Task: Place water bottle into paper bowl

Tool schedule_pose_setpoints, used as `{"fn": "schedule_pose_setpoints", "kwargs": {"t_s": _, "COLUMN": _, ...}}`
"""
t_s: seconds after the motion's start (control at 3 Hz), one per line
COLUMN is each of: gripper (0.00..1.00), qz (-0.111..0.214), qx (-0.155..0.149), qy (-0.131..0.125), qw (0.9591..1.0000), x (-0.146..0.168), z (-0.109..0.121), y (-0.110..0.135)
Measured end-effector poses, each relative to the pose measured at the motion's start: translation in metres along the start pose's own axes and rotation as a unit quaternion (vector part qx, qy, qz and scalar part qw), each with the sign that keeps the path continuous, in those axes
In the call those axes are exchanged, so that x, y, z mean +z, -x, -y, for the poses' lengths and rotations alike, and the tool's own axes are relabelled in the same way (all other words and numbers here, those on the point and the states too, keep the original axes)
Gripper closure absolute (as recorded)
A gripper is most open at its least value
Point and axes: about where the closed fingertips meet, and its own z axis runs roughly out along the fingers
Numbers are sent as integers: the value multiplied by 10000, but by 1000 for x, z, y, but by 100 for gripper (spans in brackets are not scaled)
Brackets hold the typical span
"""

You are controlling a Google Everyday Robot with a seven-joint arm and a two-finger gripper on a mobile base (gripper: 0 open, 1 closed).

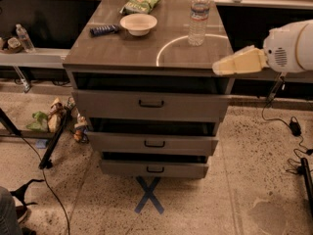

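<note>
The water bottle point(198, 16) stands upright on the right part of the grey drawer cabinet's top point(146, 48); it is clear with a white cap and a pale label band. The paper bowl point(139, 24) sits upright and empty at the middle rear of the top, left of the bottle. My gripper point(220, 66) comes in from the right on a white arm, its cream fingers pointing left at the cabinet's front right corner. It is below and right of the bottle and holds nothing.
A green snack bag point(140, 4) lies behind the bowl and a dark blue packet point(104, 30) lies left of it. A small bottle point(24, 38) stands on the left shelf. Three drawers point(151, 104) stand partly open. Cables and litter lie on the floor.
</note>
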Motion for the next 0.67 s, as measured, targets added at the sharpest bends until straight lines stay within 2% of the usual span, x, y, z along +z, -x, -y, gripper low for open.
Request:
{"fn": "schedule_pose_setpoints", "kwargs": {"t_s": 0.33, "gripper": 0, "qz": 371, "qx": 587, "qy": -250, "qw": 9973, "x": 49, "z": 31, "y": 5}}
{"fn": "schedule_pose_setpoints", "kwargs": {"t_s": 0.67, "gripper": 0, "qz": 643, "qx": 748, "qy": -305, "qw": 9947, "x": 93, "z": 52, "y": 21}}
